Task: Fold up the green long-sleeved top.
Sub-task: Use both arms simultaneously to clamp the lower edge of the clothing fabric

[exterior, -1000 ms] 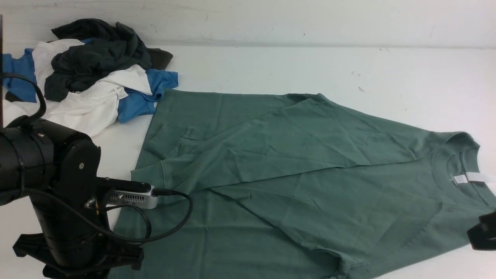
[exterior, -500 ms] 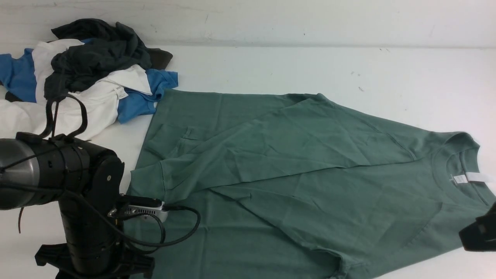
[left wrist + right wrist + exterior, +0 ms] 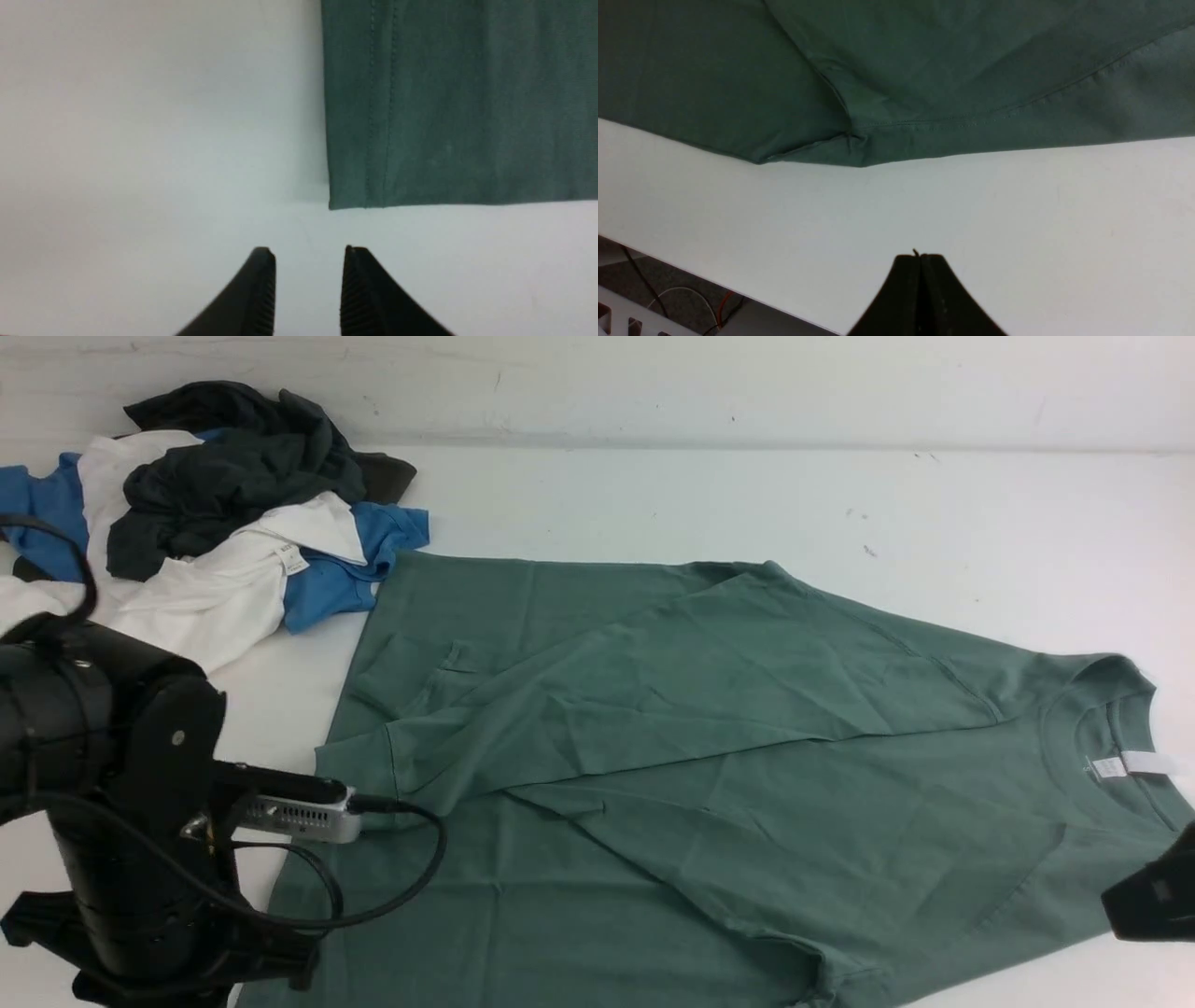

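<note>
The green long-sleeved top (image 3: pixel 709 737) lies spread on the white table, its collar with a white tag (image 3: pixel 1125 763) at the right and sleeves folded over the body. My left arm (image 3: pixel 121 784) stands at the near left, by the hem. In the left wrist view my left gripper (image 3: pixel 309 254) is open over bare table, a short way from the hem corner (image 3: pixel 355 196), with nothing between its fingers. My right gripper (image 3: pixel 919 256) is shut and empty above the table, apart from the top's near edge (image 3: pixel 896 154); it shows as a dark shape (image 3: pixel 1153 896) at the right.
A heap of blue, white and dark grey garments (image 3: pixel 215 513) sits at the far left, touching the top's far corner. The table's near edge (image 3: pixel 714 284) runs close beside my right gripper, with cables on the floor below it.
My left arm swung right toward the hem, then came back left. The right gripper crept slightly left. The top has not moved.
</note>
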`<action>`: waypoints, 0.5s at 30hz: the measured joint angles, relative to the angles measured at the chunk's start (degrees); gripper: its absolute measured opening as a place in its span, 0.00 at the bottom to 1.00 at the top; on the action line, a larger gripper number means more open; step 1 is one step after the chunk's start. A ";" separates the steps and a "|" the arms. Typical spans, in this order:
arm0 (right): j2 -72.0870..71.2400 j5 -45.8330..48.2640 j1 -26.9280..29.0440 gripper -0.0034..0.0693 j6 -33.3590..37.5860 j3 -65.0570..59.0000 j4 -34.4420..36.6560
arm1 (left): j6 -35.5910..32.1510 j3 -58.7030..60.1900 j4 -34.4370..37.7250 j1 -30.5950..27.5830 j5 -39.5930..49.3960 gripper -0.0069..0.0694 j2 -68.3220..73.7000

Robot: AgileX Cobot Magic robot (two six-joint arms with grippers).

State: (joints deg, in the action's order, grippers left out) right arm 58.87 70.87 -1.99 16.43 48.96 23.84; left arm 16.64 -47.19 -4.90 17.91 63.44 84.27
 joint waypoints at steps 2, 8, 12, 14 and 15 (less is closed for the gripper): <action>0.00 0.00 0.00 0.03 0.00 0.00 0.13 | -0.94 0.60 0.73 -0.98 0.69 0.32 -3.01; 0.00 0.00 0.00 0.03 0.06 0.00 0.26 | -5.69 2.56 5.85 -12.45 -0.53 0.11 -7.14; 0.00 0.00 0.00 0.03 0.17 0.00 0.44 | -9.35 3.45 9.41 -16.37 -0.53 0.09 -7.21; 0.00 0.05 0.00 0.03 0.17 0.00 0.61 | -10.94 4.26 10.71 -15.41 -1.03 0.09 -7.21; 0.00 0.04 0.00 0.03 0.17 0.00 0.78 | -11.69 4.89 10.98 -14.44 -2.09 0.09 -7.21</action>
State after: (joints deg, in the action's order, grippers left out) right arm 58.87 70.92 -1.99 16.61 48.96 24.61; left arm 4.95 -42.31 6.08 3.47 61.35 77.06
